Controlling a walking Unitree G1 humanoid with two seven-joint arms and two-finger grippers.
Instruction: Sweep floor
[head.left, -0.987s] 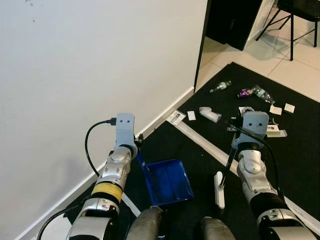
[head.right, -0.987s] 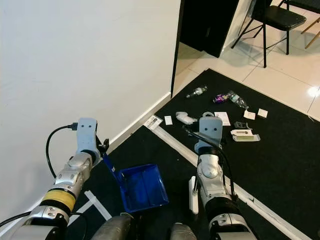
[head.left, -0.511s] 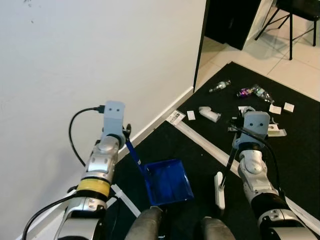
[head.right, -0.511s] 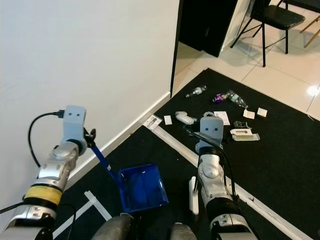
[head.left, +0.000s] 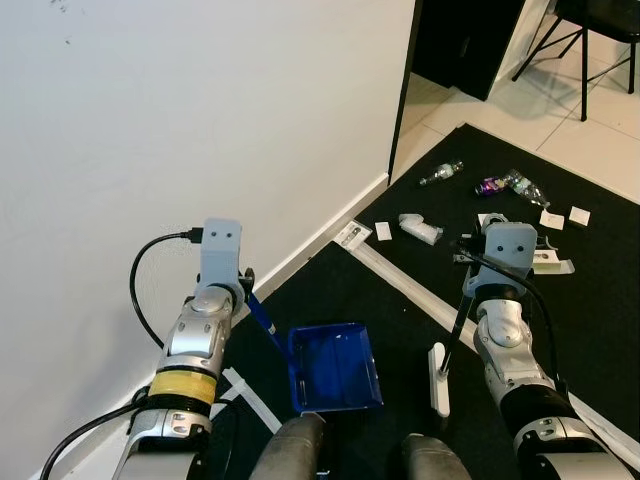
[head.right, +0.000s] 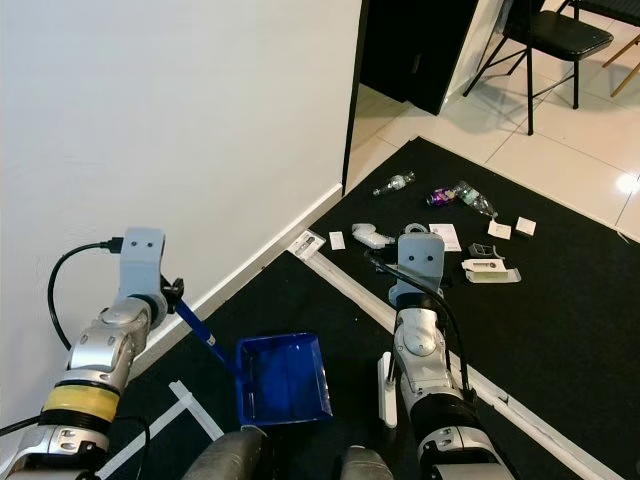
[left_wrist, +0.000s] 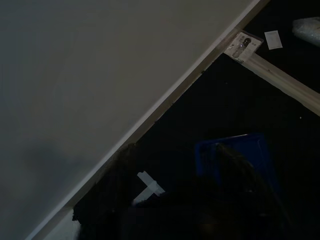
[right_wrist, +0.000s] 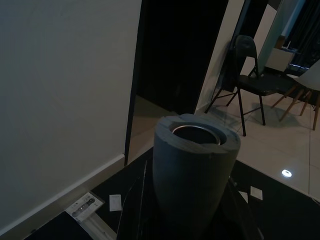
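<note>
A blue dustpan (head.left: 333, 366) lies on the black mat just ahead of my feet, its thin blue handle (head.left: 262, 318) slanting up to the left. My left gripper (head.left: 246, 289) is shut on that handle, close to the white wall. My right gripper (head.left: 468, 288) is shut on a broom's dark handle (head.left: 456, 332); the white broom head (head.left: 438, 379) rests on the mat to the right of the dustpan. In the right wrist view the grey handle end (right_wrist: 195, 162) stands between the fingers. Litter lies farther ahead: a plastic bottle (head.left: 440, 173), a purple wrapper (head.left: 491, 185) and a white object (head.left: 420, 228).
The white wall (head.left: 180, 130) and its skirting run along my left. A white tape strip (head.left: 398, 279) crosses the black mat (head.left: 590, 310). Small cards and boxes (head.left: 551, 219) lie at the mat's far side. A dark doorway (head.left: 465, 40) and a black chair (head.left: 595, 25) stand beyond.
My left arm has swung left toward the wall, and the dustpan has turned so that it lies squarer in front of me. The right arm and broom are unmoved.
</note>
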